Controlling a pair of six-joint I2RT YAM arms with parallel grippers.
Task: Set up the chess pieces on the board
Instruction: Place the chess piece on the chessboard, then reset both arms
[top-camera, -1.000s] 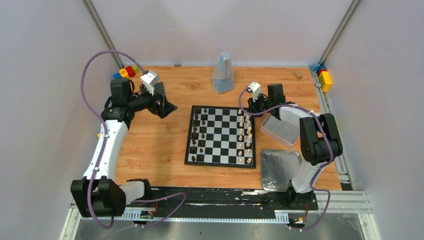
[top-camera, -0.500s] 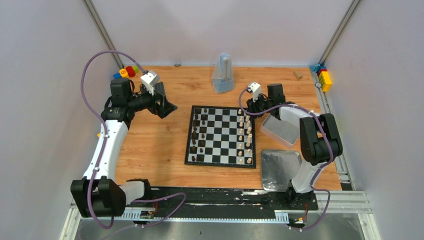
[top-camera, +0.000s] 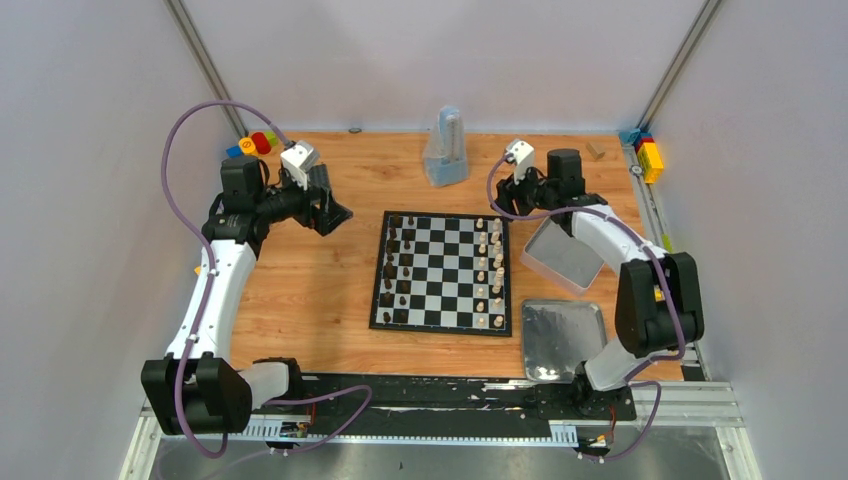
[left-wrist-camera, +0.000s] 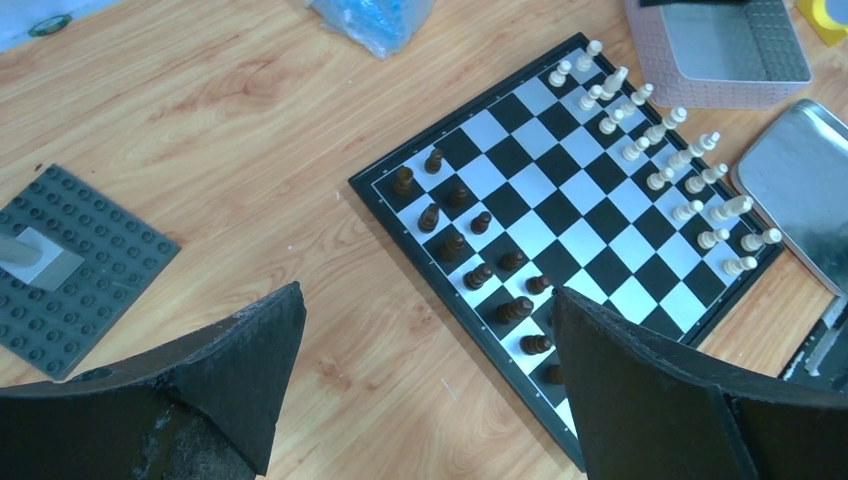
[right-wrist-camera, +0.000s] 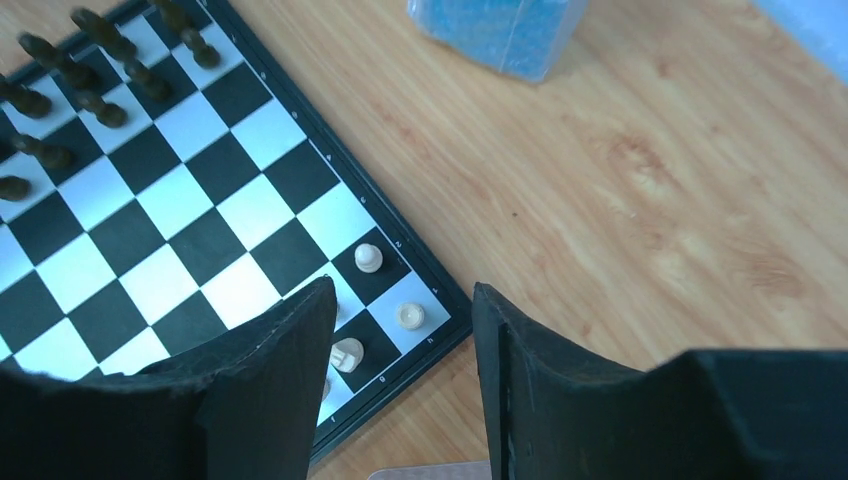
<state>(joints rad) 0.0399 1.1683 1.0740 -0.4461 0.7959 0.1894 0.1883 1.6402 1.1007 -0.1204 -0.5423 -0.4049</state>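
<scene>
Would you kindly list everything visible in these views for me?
board: one, black-and-white checks, centre.
dark pieces: many, dark brown, board's left files.
pale pieces: many, cream, board's right files.
bag: one, clear bluish, behind the board.
tub: one, clear, right of the board.
tray: one, silver, near right.
toy blocks: several, multicoloured, both far corners.
baseplate: one, dark grey, left of the board.
left hand: one, black, open, left of the board.
right hand: one, black, open, above board's far right corner.
</scene>
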